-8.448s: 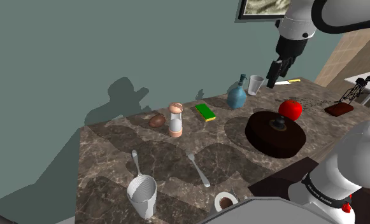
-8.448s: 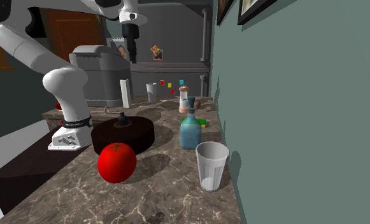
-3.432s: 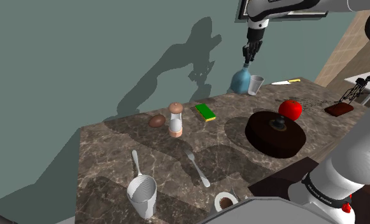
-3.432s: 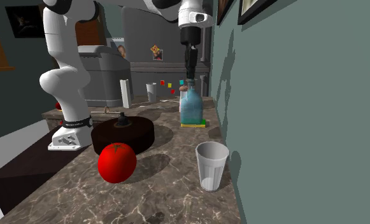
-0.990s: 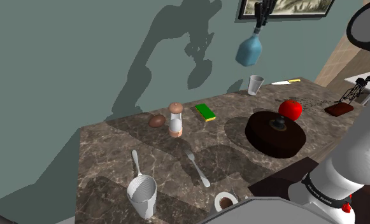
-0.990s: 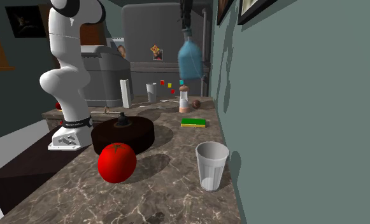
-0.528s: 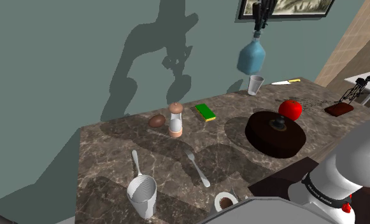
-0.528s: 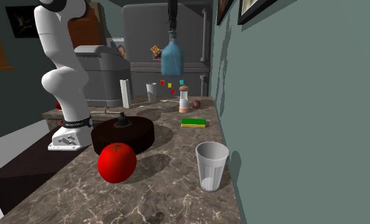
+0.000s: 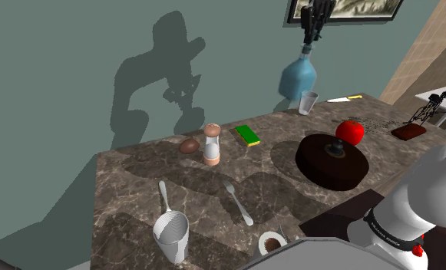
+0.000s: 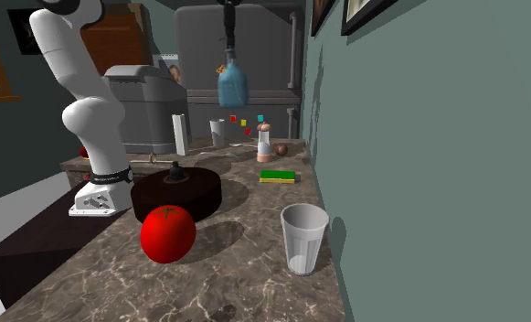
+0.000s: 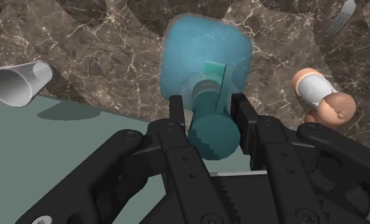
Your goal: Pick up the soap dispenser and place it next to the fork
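The blue soap dispenser (image 9: 298, 78) hangs high above the marble counter, held by its teal pump head (image 11: 210, 130). My black gripper (image 9: 311, 42) is shut on that pump head, seen from above in the wrist view (image 11: 209, 111). In the second exterior view the bottle (image 10: 231, 87) hangs under the gripper (image 10: 228, 50), well above the far part of the counter. The silver fork (image 9: 239, 202) lies flat on the counter's near middle in the shoulder view, far below and to the left of the bottle. Its tines (image 11: 340, 16) show past the bottle.
On the counter (image 9: 137, 184) stand a salt shaker (image 9: 211, 144), a brown egg-like thing (image 9: 189, 145), a green and yellow sponge (image 9: 248, 136), a clear cup (image 9: 308, 102), a red tomato (image 9: 350, 132) and a dark round pot (image 9: 332, 161). A white strainer cup (image 9: 171, 234) sits near the front.
The arm has carried the dispenser lower and toward the shoulder view's left over the last second. The grip on the pump head is unchanged.
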Available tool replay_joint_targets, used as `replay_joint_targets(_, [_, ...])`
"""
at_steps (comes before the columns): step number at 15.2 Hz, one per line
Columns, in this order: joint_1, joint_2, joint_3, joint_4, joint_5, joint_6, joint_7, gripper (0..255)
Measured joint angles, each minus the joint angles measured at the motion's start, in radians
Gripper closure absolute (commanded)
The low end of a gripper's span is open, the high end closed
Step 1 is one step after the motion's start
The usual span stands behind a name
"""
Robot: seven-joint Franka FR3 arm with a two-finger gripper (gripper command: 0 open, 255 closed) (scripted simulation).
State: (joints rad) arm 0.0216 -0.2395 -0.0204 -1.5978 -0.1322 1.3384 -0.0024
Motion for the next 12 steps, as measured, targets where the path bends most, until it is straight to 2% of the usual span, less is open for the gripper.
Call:
replay_joint_targets(9, [0.071,-0.134,0.136,-0.118,0.054,-0.039,0.207,255])
replay_joint_targets(12, [0.094,-0.139,0.189,-0.109,0.078,-0.058,0.283,255])
